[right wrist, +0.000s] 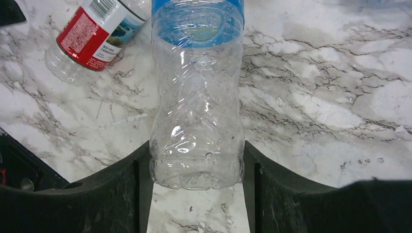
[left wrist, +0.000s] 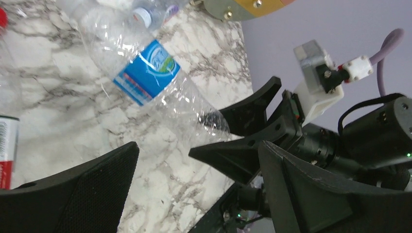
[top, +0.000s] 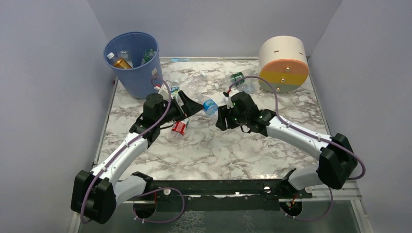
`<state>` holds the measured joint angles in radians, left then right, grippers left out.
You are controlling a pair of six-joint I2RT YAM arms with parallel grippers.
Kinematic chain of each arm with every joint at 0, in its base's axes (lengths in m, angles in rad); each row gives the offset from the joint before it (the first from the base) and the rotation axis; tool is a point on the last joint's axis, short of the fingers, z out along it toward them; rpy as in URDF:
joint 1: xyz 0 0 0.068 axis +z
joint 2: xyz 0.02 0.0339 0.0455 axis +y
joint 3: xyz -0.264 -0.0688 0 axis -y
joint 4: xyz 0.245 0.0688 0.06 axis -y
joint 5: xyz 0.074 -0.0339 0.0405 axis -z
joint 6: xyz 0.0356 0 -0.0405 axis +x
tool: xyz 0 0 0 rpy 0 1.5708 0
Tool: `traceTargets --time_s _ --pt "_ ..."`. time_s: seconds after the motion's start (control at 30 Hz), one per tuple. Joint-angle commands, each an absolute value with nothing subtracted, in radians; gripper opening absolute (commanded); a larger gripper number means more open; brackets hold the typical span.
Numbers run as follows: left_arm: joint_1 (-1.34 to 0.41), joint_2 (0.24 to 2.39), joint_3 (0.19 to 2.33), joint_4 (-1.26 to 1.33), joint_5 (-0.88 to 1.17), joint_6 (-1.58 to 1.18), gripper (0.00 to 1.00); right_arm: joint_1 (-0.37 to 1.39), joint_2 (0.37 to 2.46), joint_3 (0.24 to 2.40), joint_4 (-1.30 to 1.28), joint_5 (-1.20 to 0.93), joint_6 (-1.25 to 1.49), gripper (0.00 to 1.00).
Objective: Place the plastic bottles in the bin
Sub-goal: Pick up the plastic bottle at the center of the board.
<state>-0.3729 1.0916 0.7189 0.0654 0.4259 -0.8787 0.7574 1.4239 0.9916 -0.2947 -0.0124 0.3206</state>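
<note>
Mid-tabletop (top: 218, 155), the right gripper (right wrist: 197, 148) clamps the base of a blue-labelled bottle (right wrist: 197, 97) with a finger pressed to each side. The bottle is held lengthwise, well above the marble, with its neck pointing away to the left. Facing it, the left gripper (top: 189, 103) hangs with jaws spread wide and holds nothing. It seems placed to receive the bottle, since the bin stands on its side of the table. Just left of the pair, a red-labelled bottle (top: 180, 127) lies untouched on the marble. Farther back, a green-labelled bottle (top: 237, 77) rests close to a cream, orange and yellow drum (top: 284, 65) near the far-right corner. At the far-left corner, the blue bin (top: 136, 80) already holds several bottles (top: 121, 63), and others lie loose nearby, not yet collected.
</note>
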Motion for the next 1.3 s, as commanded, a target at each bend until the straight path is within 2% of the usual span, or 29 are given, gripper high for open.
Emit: traceTargets --time_s 0.0,0.47,1.27 --pt "-0.413 1.014 0.630 0.205 0.413 -1.010 0.99 0.759 1.366 0.991 -0.350 0.045 0.319 0.61" --pt "-0.439 0.959 0.504 0.363 0.375 -1.263 0.99 0.759 1.279 0.997 -0.390 0.099 0.327 0.61" --pt "-0.439 1.031 0.461 0.535 0.314 -1.445 0.99 0.759 1.177 0.918 -0.242 -0.074 0.351 0.61"
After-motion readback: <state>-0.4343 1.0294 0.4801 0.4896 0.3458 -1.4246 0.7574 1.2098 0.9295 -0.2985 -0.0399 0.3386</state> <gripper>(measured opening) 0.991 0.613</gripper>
